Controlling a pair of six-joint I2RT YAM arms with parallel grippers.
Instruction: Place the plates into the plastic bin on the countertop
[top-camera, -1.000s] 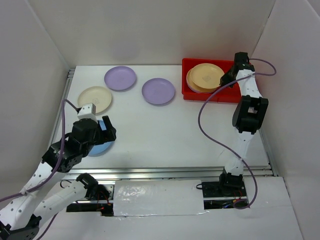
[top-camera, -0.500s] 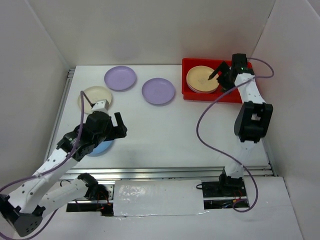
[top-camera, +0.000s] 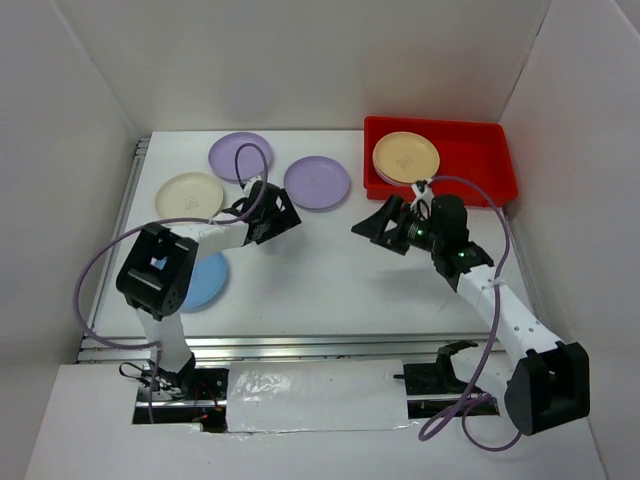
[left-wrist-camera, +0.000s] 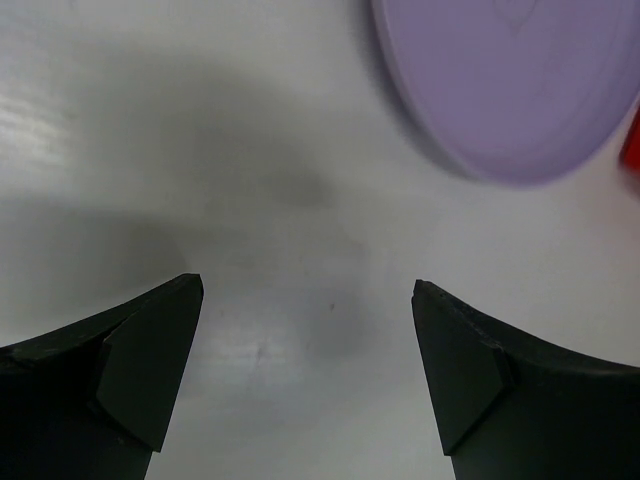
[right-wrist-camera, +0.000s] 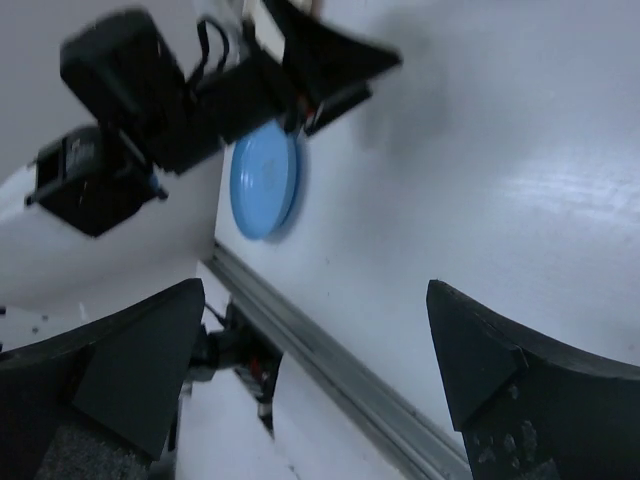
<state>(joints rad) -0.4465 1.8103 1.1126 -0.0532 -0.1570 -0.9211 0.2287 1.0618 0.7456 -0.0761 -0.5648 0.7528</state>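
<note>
The red plastic bin (top-camera: 480, 160) sits at the back right of the white countertop (top-camera: 330, 270) and holds a stack of plates with a yellow-orange plate (top-camera: 406, 157) on top. On the countertop lie two purple plates (top-camera: 241, 156) (top-camera: 317, 183), a cream plate (top-camera: 190, 195) and a blue plate (top-camera: 200, 282). My left gripper (top-camera: 280, 215) (left-wrist-camera: 308, 290) is open and empty just short of the nearer purple plate (left-wrist-camera: 510, 80). My right gripper (top-camera: 372, 220) (right-wrist-camera: 315, 290) hangs open and empty over the middle of the countertop, facing the blue plate (right-wrist-camera: 263, 180).
A metal rail (top-camera: 300, 343) runs along the near edge and the left side. White walls close in the back and both sides. The two grippers face each other about a plate's width apart. The right wrist view shows the left arm (right-wrist-camera: 150, 110) above the blue plate.
The right gripper let go of the yellow-orange plate in the bin, opened, and swung out to mid-table. The left arm reached from over the blue plate toward the nearer purple plate.
</note>
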